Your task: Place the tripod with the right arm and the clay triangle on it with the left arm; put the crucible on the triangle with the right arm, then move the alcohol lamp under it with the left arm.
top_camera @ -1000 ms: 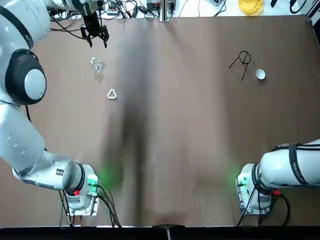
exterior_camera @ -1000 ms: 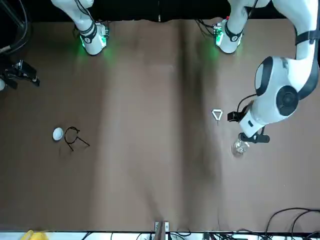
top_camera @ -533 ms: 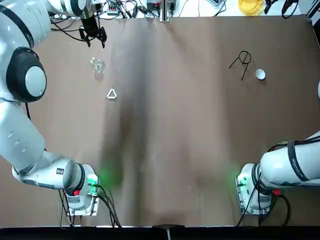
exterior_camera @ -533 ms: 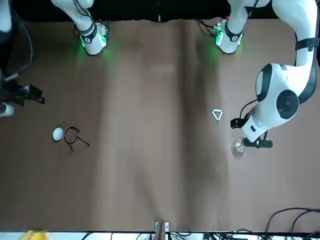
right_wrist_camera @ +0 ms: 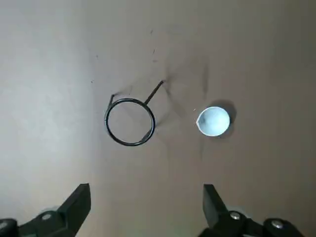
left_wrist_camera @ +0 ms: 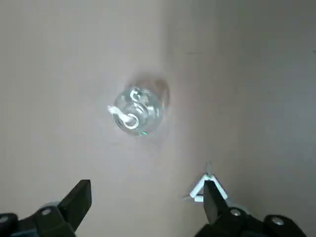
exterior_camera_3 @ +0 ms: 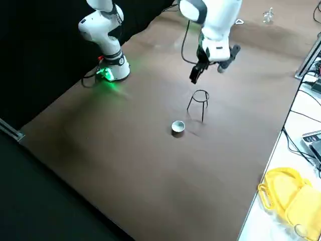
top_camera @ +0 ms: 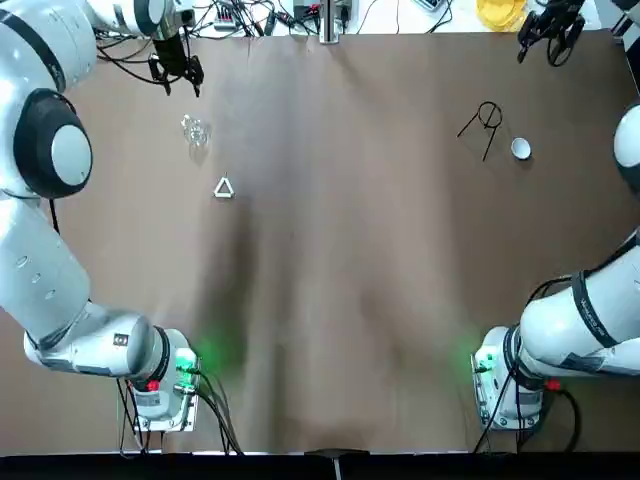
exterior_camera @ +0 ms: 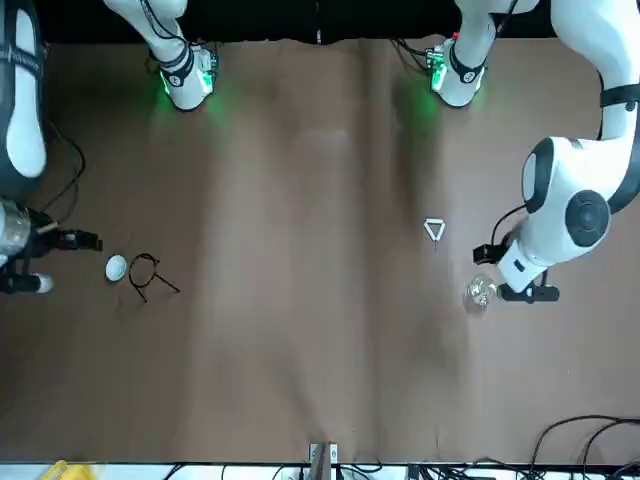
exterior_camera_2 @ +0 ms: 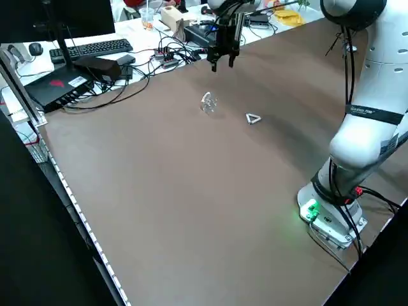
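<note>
The black wire tripod [top_camera: 483,120] stands upright at the far right of the table, its ring [right_wrist_camera: 130,121] facing my right wrist camera. The white crucible [top_camera: 521,149] sits just beside it, also white crucible [right_wrist_camera: 213,121]. My right gripper [top_camera: 550,25] hovers open above the far right edge, high over both. At the far left the clear glass alcohol lamp [top_camera: 195,130] stands with the white clay triangle [top_camera: 223,188] a little nearer the bases. My left gripper [top_camera: 178,78] hangs open above the table, just beyond the lamp [left_wrist_camera: 137,111]. One finger partly hides the triangle [left_wrist_camera: 206,186].
Cables, a keyboard and black boxes [exterior_camera_2: 76,64] crowd the bench beyond the table's far left edge. A yellow object [exterior_camera_3: 288,198] lies off the far right corner. The brown tabletop [top_camera: 340,260] between the two groups is bare.
My right gripper has swung in from the right side to hover above the tripod and crucible. My left gripper has drifted slightly left and farther out past the lamp. The objects have not moved.
</note>
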`<action>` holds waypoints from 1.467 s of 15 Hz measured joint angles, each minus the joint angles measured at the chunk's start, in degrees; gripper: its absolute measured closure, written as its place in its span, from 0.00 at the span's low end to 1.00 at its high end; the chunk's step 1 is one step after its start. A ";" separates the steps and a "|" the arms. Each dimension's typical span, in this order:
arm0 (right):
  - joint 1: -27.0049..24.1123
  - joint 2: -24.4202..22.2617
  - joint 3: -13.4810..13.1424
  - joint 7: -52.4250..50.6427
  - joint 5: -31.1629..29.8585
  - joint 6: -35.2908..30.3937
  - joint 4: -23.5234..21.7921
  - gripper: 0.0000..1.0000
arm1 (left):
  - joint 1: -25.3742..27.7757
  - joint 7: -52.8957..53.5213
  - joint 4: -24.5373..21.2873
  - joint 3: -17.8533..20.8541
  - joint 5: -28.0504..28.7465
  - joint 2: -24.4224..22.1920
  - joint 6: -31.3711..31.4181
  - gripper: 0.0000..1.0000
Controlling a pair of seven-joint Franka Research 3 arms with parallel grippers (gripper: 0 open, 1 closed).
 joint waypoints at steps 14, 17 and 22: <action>0.72 8.46 0.84 -2.11 0.15 11.03 -2.30 0.21 | 3.68 4.55 0.02 -0.18 0.00 5.50 6.15 0.00; 0.71 8.59 0.79 -2.47 0.15 12.25 -3.71 0.25 | 3.68 4.58 0.02 -0.22 0.00 6.63 7.31 0.00; 0.71 8.70 0.78 -3.35 0.14 15.70 -6.54 0.35 | 3.69 4.58 0.02 -0.23 0.00 8.70 10.08 0.00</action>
